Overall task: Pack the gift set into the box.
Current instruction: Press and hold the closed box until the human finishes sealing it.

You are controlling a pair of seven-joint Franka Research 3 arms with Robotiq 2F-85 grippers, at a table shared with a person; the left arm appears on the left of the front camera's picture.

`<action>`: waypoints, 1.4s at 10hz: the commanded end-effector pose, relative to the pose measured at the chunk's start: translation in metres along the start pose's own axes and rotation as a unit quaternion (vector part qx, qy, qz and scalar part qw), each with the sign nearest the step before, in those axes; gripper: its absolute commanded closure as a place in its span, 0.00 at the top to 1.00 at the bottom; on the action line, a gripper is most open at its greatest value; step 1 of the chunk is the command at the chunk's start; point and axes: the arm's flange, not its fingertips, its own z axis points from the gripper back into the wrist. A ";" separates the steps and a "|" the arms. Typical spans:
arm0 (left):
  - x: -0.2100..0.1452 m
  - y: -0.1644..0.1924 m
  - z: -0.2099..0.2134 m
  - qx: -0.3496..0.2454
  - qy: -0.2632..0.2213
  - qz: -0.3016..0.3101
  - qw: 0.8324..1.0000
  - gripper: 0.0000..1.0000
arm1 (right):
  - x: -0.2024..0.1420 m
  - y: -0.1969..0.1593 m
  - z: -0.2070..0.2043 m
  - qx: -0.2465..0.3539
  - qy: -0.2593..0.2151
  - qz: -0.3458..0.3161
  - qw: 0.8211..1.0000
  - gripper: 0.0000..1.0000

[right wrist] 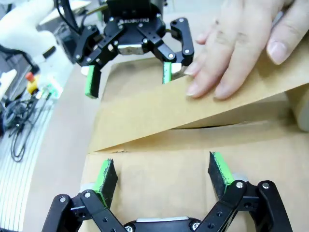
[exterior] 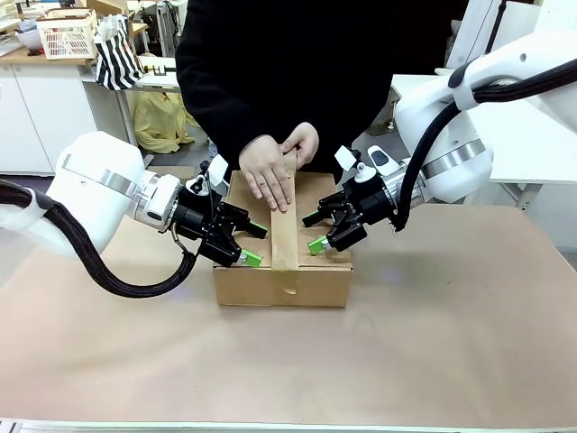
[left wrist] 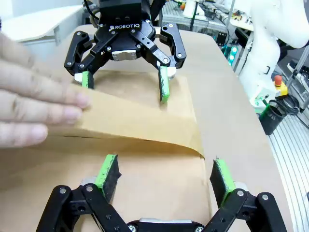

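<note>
Plain brown box closed, tape strip along seam; both end effectors spread wide.

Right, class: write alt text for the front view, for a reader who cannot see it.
A person's hand presses a brown tape strip along the closed cardboard box on a table. The open left gripper and open right gripper rest on its top flaps from either side.

box's inside hidden under shut flaps, person's hand cut by left wrist view's edge
</note>
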 end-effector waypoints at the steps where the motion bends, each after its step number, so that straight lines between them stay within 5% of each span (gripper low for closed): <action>1: -0.002 -0.001 -0.001 -0.002 0.000 0.002 1.000 1.00 | -0.004 0.001 0.000 0.001 0.002 -0.002 1.000 1.00; 14: -0.002 -0.001 -0.001 -0.002 0.000 0.002 1.000 1.00 | -0.004 0.001 0.000 0.001 0.002 -0.002 1.000 1.00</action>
